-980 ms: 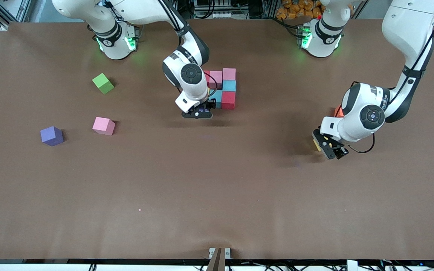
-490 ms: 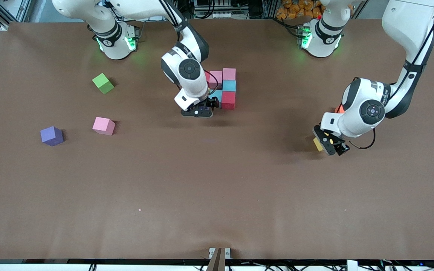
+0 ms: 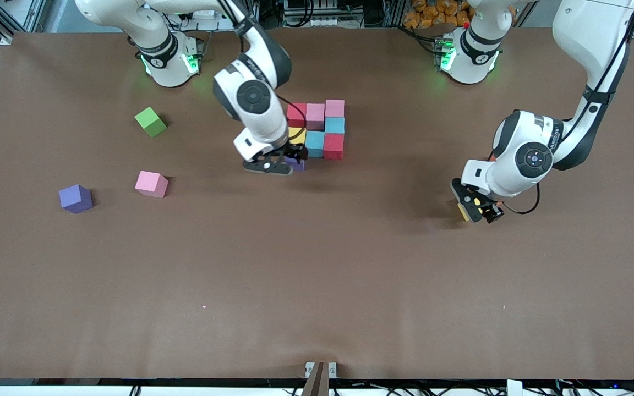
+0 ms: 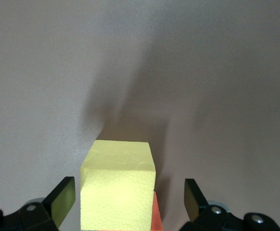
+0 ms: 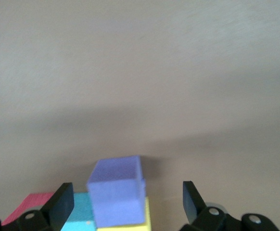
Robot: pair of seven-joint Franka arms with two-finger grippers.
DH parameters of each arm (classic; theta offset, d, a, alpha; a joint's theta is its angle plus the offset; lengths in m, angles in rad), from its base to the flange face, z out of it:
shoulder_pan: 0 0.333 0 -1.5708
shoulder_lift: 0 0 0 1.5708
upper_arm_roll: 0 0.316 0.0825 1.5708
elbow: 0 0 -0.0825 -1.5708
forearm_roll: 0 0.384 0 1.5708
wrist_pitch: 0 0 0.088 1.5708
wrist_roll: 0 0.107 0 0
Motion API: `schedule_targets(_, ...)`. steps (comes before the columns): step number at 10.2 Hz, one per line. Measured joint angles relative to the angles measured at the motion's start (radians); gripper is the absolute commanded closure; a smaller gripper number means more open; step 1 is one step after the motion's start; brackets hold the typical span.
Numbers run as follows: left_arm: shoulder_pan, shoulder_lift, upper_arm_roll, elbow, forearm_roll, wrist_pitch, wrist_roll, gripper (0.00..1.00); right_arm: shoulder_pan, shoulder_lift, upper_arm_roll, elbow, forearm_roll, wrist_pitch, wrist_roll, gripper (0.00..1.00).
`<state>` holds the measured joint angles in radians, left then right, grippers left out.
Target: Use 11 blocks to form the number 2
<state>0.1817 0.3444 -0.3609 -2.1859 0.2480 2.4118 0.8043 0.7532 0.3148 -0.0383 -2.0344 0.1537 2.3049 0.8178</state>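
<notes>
Building the number 2 (image 3: 317,131) in the upper middle of the front view, the robots are a little past halfway. Eight of the blocks are sitting there: red, pink, pink along the top, teal-blue below, then yellow, teal-blue, red, and a purple block (image 3: 296,163) starting the fourth row. The right gripper (image 3: 271,164) is hanging over that purple block with its fingers spread wide and gripping nothing; in the right wrist view the purple block (image 5: 117,191) is standing free between them. At right of centre, the left gripper (image 3: 474,207) is straddling a yellow block (image 4: 118,190), fingers open and apart from its sides, with an orange one touching it. Waiting at the frame's left are a pink block (image 3: 151,183), a second purple block (image 3: 76,198) and a light green cube (image 3: 151,121). Three placements are seemingly remaining.
</notes>
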Motion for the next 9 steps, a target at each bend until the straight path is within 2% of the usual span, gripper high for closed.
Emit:
schedule_targets(4, 0.0, 0.002, 0.002, -0.002, 0.031, 0.013, 0.0, 0.0, -0.186, -0.036, -0.011, -0.052, -0.001, -0.107, -0.029, 0.0)
schedule_targets(9, 0.0, 0.026, 0.011, -0.005, 0.068, 0.048, 0.0, 0.0, -0.464, -0.083, -0.014, -0.17, -0.004, -0.116, -0.403, 0.0)
